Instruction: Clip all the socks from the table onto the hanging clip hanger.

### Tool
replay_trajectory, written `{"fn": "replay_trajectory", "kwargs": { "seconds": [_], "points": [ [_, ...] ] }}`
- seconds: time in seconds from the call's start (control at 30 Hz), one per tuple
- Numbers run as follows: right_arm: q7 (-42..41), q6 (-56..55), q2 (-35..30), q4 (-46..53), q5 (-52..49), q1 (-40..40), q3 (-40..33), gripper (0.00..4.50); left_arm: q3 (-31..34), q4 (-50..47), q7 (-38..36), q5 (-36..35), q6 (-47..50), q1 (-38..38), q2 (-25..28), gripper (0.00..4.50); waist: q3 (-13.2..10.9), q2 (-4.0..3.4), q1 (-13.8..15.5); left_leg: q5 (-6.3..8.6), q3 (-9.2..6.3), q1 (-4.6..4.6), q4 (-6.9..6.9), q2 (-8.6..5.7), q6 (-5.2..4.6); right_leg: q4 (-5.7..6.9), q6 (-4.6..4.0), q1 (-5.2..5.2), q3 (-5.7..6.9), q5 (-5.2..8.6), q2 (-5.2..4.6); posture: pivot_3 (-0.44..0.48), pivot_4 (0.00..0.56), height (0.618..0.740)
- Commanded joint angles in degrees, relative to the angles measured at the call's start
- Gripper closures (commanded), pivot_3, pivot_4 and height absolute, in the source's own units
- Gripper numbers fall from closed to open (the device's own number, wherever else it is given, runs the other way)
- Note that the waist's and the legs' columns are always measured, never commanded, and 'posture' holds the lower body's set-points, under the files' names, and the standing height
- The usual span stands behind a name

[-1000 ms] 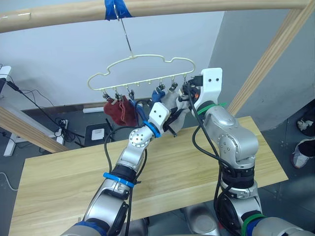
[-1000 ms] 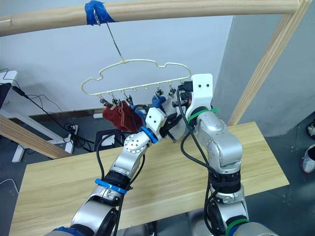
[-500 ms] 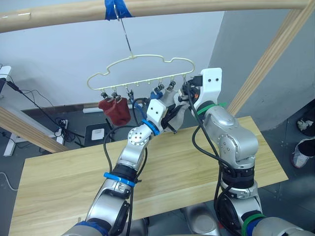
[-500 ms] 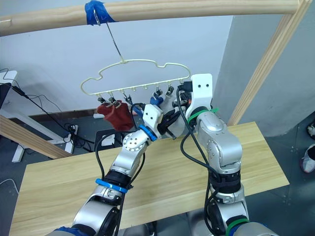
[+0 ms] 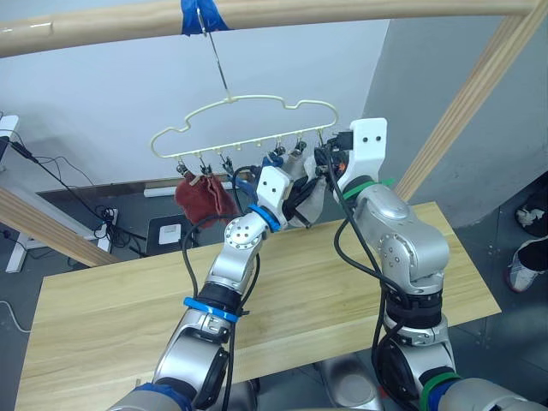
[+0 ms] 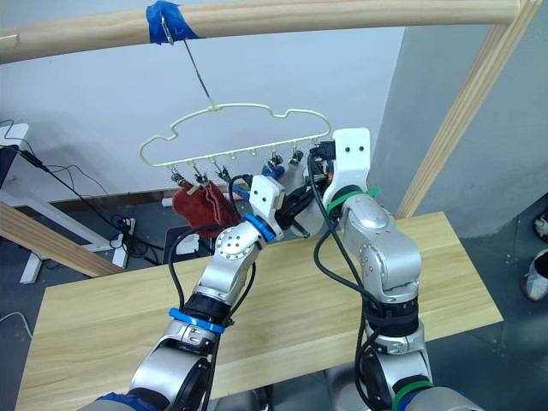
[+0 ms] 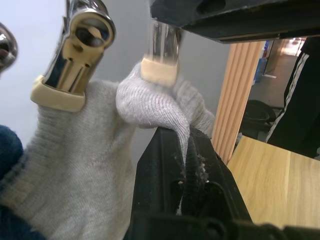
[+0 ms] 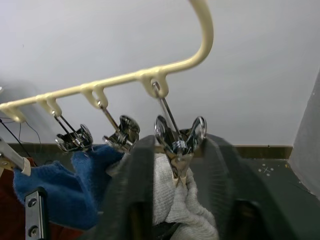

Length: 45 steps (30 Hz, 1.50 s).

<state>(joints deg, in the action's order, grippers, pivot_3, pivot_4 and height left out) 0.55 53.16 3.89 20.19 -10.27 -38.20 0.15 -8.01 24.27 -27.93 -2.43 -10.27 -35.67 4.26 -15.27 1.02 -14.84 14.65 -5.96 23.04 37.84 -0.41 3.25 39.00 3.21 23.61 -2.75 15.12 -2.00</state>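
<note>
Both arms reach up to the clip hanger [image 5: 244, 128]. The left gripper [image 7: 187, 165] pinches a light grey sock [image 7: 150, 107] under the end clip [image 8: 179, 137], whose handles the right gripper [image 8: 176, 165] is releasing.

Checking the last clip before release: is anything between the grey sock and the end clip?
Nothing visible: the grey sock already sits in the end clip, whose handles the right gripper straddles, while the left gripper pinches the sock below.
</note>
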Motion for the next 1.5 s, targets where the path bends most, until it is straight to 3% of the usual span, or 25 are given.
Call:
{"fn": "replay_trajectory", "kwargs": {
  "seconds": [0.03, 0.2, 0.33, 0.57, 0.83, 1.0, 1.2, 1.5],
  "points": [
    [0.2, -0.9, 0.2, 3.7, -0.7, 0.0, -0.5, 1.76, 0.6, -2.3, 1.6, 0.5, -1.1, -1.7, 0.0, 4.50, 0.0, 0.00, 0.0, 0.00, 0.00, 0.00, 0.00, 0.00, 0.00, 0.00, 0.00, 0.00, 0.00, 0.00, 0.00, -0.360, 0.218, 0.739],
    [-1.5, 0.6, -1.3, 6.4, -1.7, 1.1, -0.8, 0.02, 0.0, -3.9, -0.4, -0.2, 2.9, -0.2, 1.6, 3.08, 0.0, 0.00, -0.1, 0.00, 0.00, 0.00, 0.00, 0.00, 0.00, 0.00, 0.00, 0.00, 0.00, 0.00, 0.00, -0.360, 0.219, 0.739],
    [-4.4, 2.2, -4.9, 9.4, -3.0, 2.8, -0.8, 0.00, -0.5, -8.5, -4.4, -1.3, 5.6, 3.9, 4.8, 1.93, 0.0, 0.00, -0.2, 0.00, -0.01, -0.01, -0.01, 0.01, 0.00, 0.00, 0.01, 0.00, 0.01, 0.00, 0.01, -0.357, 0.217, 0.739],
    [-17.5, 1.2, -21.0, 14.3, -6.7, 7.3, 0.7, 0.00, 0.8, -24.5, -17.5, -5.7, 10.0, 16.6, 19.2, 0.03, 0.0, -0.01, -0.3, 0.00, 0.01, -0.04, -0.04, 0.05, 0.00, 0.00, 0.01, 0.00, -0.02, 0.01, 0.03, -0.331, 0.208, 0.739],
    [-42.0, -9.3, -43.4, 13.3, -11.2, 10.8, 0.8, 0.00, 12.5, -41.6, -25.6, -16.1, 24.1, 30.8, 37.1, 0.03, 0.0, 0.00, 0.7, -0.01, -0.01, -0.09, -0.06, 0.08, -0.02, -0.04, 0.17, -0.06, 0.00, 0.12, 0.04, -0.262, 0.189, 0.739],
    [-51.7, -19.0, -51.2, 7.5, -10.9, 12.5, -1.3, 0.00, 20.4, -42.8, -24.0, -16.4, 28.1, 35.0, 42.9, 0.03, 0.0, 0.02, 2.3, -0.02, 0.04, -0.13, 0.01, 0.08, -0.04, -0.08, 0.25, -0.10, -0.01, 0.17, 0.03, -0.201, 0.162, 0.739],
    [-60.2, -28.6, -55.9, 0.3, -10.6, 14.5, -2.4, 0.00, 27.4, -38.2, -22.1, -12.1, 25.9, 38.1, 47.6, 0.03, 0.5, 0.04, 4.5, -0.04, 0.04, -0.13, 0.02, 0.08, -0.06, -0.06, -0.01, -0.10, 0.03, 0.01, 0.02, -0.139, 0.116, 0.739],
    [-61.6, -36.4, -55.2, -7.4, -7.3, 14.4, -0.9, 0.00, 32.2, -35.4, -22.6, -13.6, 28.2, 39.7, 48.6, 0.03, 3.4, 0.22, 7.5, -0.03, 0.11, -0.13, -0.01, 0.04, -0.03, -0.10, -0.02, -0.10, 0.02, 0.00, -0.07, -0.083, 0.063, 0.739]
  ]
}}
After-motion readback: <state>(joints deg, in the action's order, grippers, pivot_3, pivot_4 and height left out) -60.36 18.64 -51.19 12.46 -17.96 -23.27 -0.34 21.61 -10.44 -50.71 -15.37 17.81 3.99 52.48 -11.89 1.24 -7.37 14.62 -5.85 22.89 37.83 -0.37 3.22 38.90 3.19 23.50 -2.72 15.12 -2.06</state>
